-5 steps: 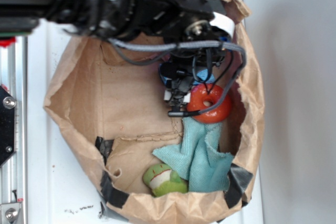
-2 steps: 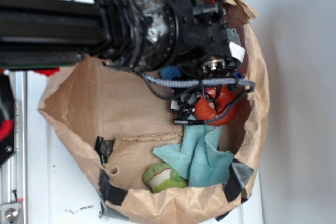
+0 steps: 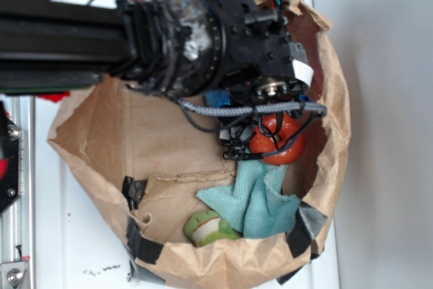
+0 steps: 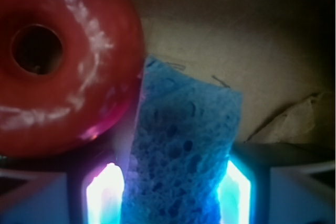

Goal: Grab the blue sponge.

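Observation:
The blue sponge (image 4: pixel 184 145) is a porous bright-blue block standing between my two fingers in the wrist view. Both glowing pads (image 4: pixel 105 195) press against its sides, so my gripper (image 4: pixel 170 182) is shut on it. The orange ring (image 4: pixel 58 61) lies touching the sponge's upper left edge. From outside, my gripper (image 3: pixel 237 143) is low inside the paper bag, just left of the orange ring (image 3: pixel 277 141). Only a sliver of the blue sponge (image 3: pixel 218 96) shows under the wrist; the arm hides the rest.
The brown paper bag (image 3: pixel 88 133) surrounds everything with raised crumpled walls. A teal cloth (image 3: pixel 260 201) lies below the ring, and a green toy (image 3: pixel 206 227) sits near the bag's lower rim. A metal rail (image 3: pixel 13 187) runs along the left edge.
The arm has shifted down in the outside view, covering most of the sponge and part of the ring. Little moved in the last half second.

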You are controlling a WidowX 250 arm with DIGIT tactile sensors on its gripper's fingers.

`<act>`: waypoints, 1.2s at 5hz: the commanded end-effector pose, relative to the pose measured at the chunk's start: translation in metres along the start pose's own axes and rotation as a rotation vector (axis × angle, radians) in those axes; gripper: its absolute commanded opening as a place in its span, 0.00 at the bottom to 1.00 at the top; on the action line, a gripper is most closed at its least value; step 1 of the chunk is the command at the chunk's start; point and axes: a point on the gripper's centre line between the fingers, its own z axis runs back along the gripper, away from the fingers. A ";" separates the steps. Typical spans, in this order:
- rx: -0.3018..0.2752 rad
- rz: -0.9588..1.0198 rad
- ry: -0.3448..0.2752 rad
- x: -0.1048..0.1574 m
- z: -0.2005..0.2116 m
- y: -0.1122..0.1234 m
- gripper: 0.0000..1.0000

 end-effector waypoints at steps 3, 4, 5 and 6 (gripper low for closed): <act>-0.141 0.039 -0.044 0.002 0.120 0.012 0.00; -0.077 0.023 -0.015 -0.006 0.149 -0.003 0.00; -0.019 0.003 -0.043 -0.018 0.171 -0.024 0.00; 0.063 -0.031 -0.106 -0.025 0.179 -0.038 0.00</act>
